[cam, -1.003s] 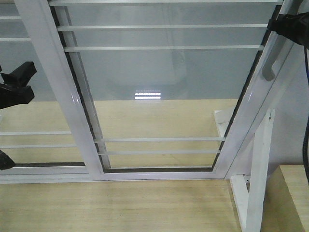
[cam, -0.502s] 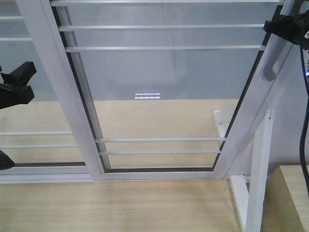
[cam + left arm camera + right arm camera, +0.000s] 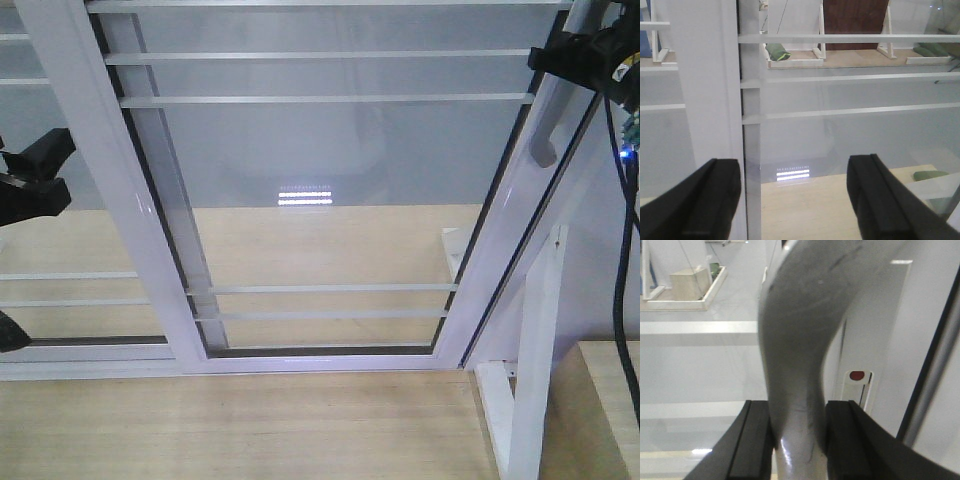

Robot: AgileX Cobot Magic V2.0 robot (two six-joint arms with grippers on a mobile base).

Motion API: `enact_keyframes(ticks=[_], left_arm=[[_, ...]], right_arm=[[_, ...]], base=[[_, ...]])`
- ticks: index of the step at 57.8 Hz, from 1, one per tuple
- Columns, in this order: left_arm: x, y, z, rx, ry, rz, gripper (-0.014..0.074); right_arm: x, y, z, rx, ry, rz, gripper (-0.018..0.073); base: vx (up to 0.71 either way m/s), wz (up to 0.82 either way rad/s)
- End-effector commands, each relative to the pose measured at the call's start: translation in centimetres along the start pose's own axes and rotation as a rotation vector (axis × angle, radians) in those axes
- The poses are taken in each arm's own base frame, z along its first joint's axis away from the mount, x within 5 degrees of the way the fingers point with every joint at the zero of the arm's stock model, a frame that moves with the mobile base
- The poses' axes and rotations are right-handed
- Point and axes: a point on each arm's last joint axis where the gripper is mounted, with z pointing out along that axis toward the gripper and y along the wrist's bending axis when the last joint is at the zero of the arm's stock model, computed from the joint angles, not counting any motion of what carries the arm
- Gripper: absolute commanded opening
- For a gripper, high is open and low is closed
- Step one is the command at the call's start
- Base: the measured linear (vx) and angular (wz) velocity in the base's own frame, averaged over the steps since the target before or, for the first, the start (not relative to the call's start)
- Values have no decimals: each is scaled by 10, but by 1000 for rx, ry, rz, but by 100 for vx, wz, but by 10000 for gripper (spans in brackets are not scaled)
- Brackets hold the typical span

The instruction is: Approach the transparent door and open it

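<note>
Gripping the door handle, ready to pull it open.
Right gripper (image 3: 799, 432) is clamped around the grey handle (image 3: 795, 330) at the right edge of the glass door (image 3: 330, 170), which fills the middle of the scene; left gripper (image 3: 794, 180) hangs spread and empty at the left. Next likely needs a steady leftward pull, grip firm.

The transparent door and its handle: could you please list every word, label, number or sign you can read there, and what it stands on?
No words, brands or numbers can be read on the transparent door in any view.
The only sign: a plain red dot, no lettering, on the white lock plate beside the grey pull handle that the right gripper clamps.
</note>
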Motion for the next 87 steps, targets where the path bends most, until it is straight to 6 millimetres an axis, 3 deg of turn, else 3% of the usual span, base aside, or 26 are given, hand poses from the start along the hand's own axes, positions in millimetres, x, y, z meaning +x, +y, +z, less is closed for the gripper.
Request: enact_keyframes(ticks=[1, 30, 56, 66, 79, 87], left_arm=[[-22, -3, -3, 18, -132, -4, 566], [-22, -3, -3, 18, -132, -4, 566], [-22, -3, -3, 18, -133, -4, 566], [-23, -3, -3, 19, -139, -4, 566], [-24, -4, -1, 30, -163, 39, 566], [-20, -6, 11, 50, -166, 58, 566]], right_arm=[[-47, 48, -19, -150, -233, -96, 68], [-46, 103, -26, -281, -237, -118, 68], [-49, 95, -37, -229, -109, -124, 68], [-59, 88, -56, -183, -29, -164, 67], [-81, 76, -97, -123, 21, -231, -11], [-72, 73, -130, -142, -24, -251, -8]], base=[[0, -1], [0, 0], [0, 0], [0, 0], [0, 0], [0, 0]])
